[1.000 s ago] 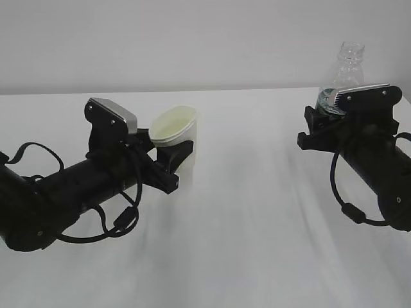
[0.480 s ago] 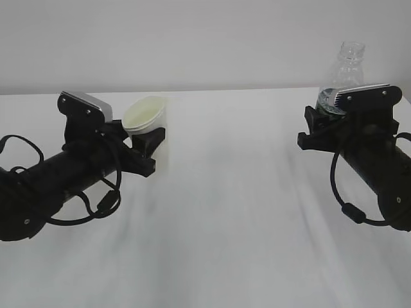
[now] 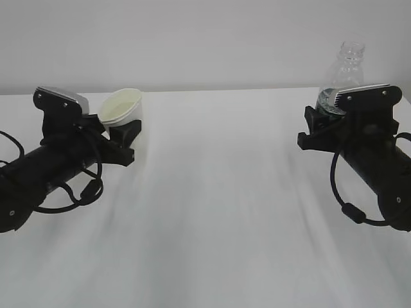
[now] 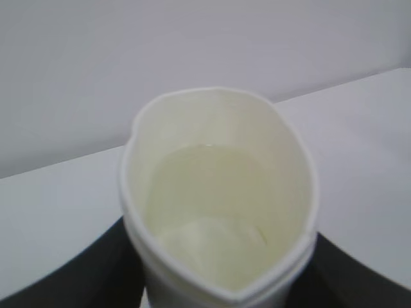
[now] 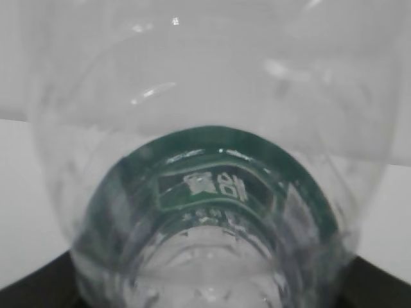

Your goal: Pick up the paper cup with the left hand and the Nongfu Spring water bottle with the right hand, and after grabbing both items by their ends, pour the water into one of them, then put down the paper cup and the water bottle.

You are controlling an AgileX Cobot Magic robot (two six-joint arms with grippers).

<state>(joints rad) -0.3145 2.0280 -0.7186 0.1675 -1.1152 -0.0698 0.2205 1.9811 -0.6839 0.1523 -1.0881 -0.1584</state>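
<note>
The left hand, clamped on the squeezed paper cup with water inside, has carried it out to the desk's left side, while the right hand keeps gripping the upright Nongfu Spring water bottle, so setting down seems next.

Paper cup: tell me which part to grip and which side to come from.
Grip the paper cup low on its wall, from the side, jaws level, as the left gripper does now. The rolled rim is already squeezed oval and liquid shows inside, so probably a light hold well below the rim, cup kept upright.
</note>
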